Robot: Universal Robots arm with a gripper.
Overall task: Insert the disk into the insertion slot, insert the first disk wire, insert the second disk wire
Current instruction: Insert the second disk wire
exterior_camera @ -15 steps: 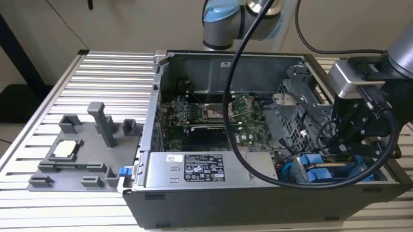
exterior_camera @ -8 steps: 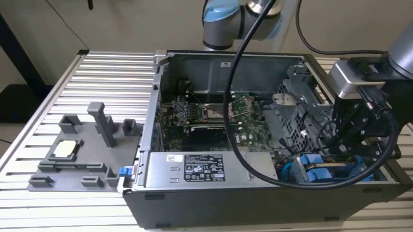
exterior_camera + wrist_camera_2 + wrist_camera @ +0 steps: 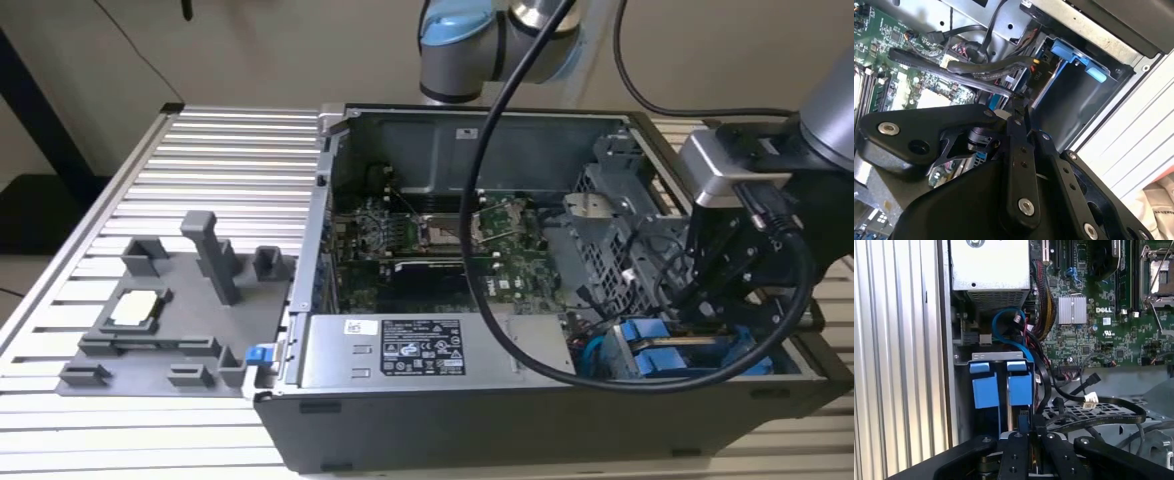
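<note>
- One step of three looks done to us: the disk (image 3: 1020, 388) sits in the insertion slot (image 3: 997, 356), just ahead of the pincer (image 3: 1024, 434), with its two blue end tabs facing the fingertips.
- We judge the step in hand to be the first disk wire: a small black connector (image 3: 1023, 419) stands between the pincer's tips, close to the disk's near edge but apparently not yet seated.
- Pincer state: in both wrist views the fingers (image 3: 1015, 130) are drawn nearly together, leaving only a narrow gap. We read this as clenched on the black connector, though the contact itself is partly hidden.
- We judge that the next move calls for holding the connector square to the disk's port and pressing straight in, away from the wrist, without twisting.
- Loose black cables (image 3: 1094, 402) lie just beside the pincer and arch over the perforated cage (image 3: 1089, 412). We judge them a snagging risk.
- Beyond the disk, further from the pincer, lie a looped blue cable (image 3: 1004, 322), the power-supply box (image 3: 989, 265) and the motherboard (image 3: 1094, 335).
</note>
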